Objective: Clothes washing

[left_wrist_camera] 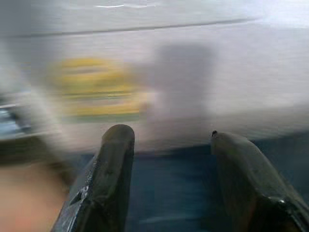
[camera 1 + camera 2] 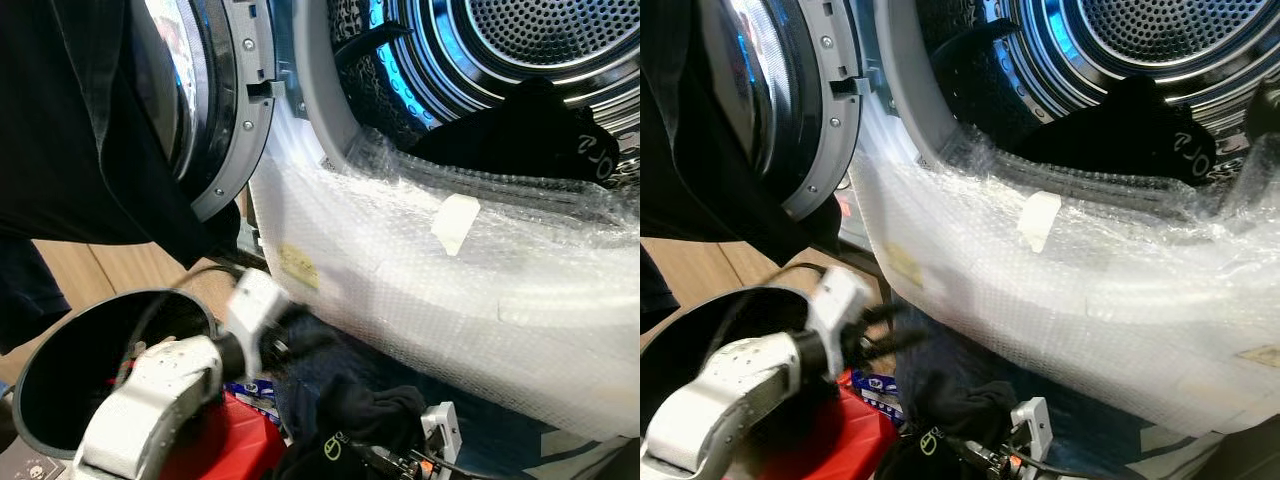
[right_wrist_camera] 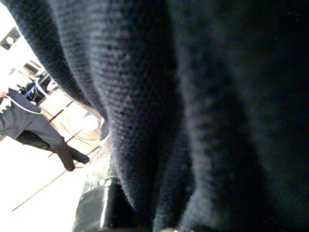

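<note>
Your left gripper, fingers spread and empty, is moving beside the washer's bubble-wrapped front, farther from the dark clothes pile than your right gripper, whose finger state cannot be told.

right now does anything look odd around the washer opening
Yes: bubble wrap is still draped over the washer's front below the drum opening, with a tape patch on it. A black garment already lies inside the drum.
</note>
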